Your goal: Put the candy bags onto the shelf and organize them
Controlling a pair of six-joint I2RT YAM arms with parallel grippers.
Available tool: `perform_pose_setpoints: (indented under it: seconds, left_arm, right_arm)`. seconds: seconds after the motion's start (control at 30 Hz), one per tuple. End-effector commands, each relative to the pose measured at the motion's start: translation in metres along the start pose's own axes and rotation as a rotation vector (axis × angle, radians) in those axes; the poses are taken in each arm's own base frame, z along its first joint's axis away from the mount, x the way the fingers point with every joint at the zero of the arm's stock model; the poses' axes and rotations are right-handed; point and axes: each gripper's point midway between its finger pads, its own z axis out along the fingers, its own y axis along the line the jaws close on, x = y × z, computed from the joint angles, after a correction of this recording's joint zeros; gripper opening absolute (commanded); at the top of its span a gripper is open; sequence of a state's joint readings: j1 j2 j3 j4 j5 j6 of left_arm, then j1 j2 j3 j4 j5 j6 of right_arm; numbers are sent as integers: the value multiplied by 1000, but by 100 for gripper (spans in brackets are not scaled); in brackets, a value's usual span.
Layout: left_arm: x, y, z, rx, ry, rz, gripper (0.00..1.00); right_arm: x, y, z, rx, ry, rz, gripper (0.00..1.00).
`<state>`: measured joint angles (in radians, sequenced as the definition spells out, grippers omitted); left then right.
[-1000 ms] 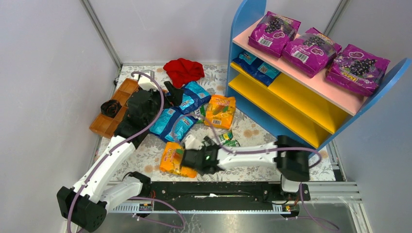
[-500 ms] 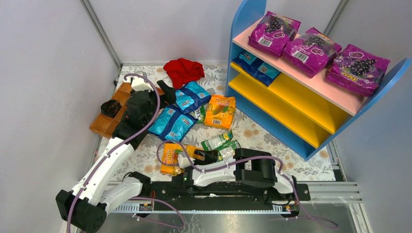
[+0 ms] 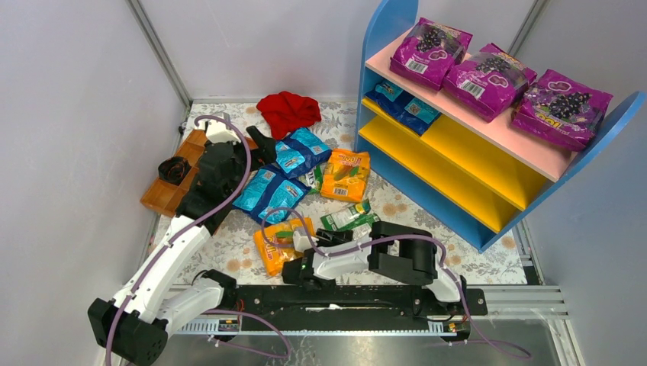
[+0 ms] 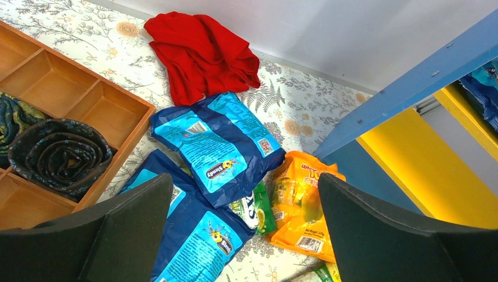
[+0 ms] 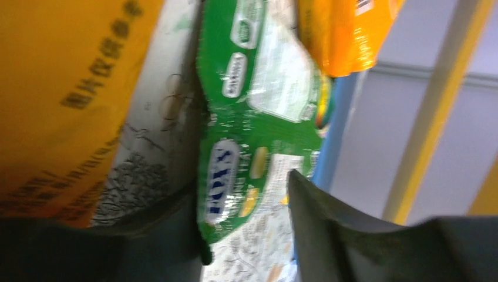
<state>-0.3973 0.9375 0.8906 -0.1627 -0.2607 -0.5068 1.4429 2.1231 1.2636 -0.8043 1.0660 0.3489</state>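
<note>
Loose candy bags lie on the flowered mat: two blue ones (image 3: pixel 305 149) (image 3: pixel 271 191), an orange one (image 3: pixel 345 175), a second orange one (image 3: pixel 282 242) and several green ones (image 3: pixel 347 217). My left gripper (image 3: pixel 263 149) hovers open above the blue bags (image 4: pixel 217 141), with nothing between its fingers (image 4: pixel 135 223). My right gripper (image 3: pixel 329 235) sits low beside the near orange bag. In the blurred right wrist view the end of a green bag (image 5: pixel 246 153) lies between its parted fingers (image 5: pixel 329 229). The shelf (image 3: pixel 458 152) stands at the right, with blue bags (image 3: pixel 404 103) on its upper yellow board.
Three magenta grape bags (image 3: pixel 488 76) lie on the shelf's pink top board. A red cloth (image 3: pixel 288 110) is bunched at the back. A brown wooden tray (image 3: pixel 179 171) holding dark rolled items (image 4: pixel 59 153) stands at the left, next to my left arm.
My right arm has folded back and its gripper has swung from the near orange bag to a green bag, jaws narrowing. That orange bag turned a little. The left gripper edged left slightly.
</note>
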Motion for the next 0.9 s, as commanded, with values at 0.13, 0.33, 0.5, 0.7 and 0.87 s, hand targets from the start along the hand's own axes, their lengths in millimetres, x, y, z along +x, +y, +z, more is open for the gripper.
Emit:
perform_pose_setpoints:
  seconds: [0.13,0.33,0.5,0.7,0.87]
  left_arm:
    - [-26,-14,-2,52,-74,-33,99]
    - [-25,-17,-1,63,-67,-34,99]
    - [-25,-17,-2,67,-70,-35,99]
    - [-26,-19,-3,79,-73,-40,99]
    - [-27,-20,-4,86,-76,-43,99]
  right_arm:
    - [-5,-6,0,-58,-33,170,26]
    - [-9,-48,-23,-103,-122,257,0]
    - [-10,-81,-41,-156,-204,272,0]
    - [-26,-131,-61,-276,-386,322,0]
    - [-39,-197,-66,-267,-525,415,0]
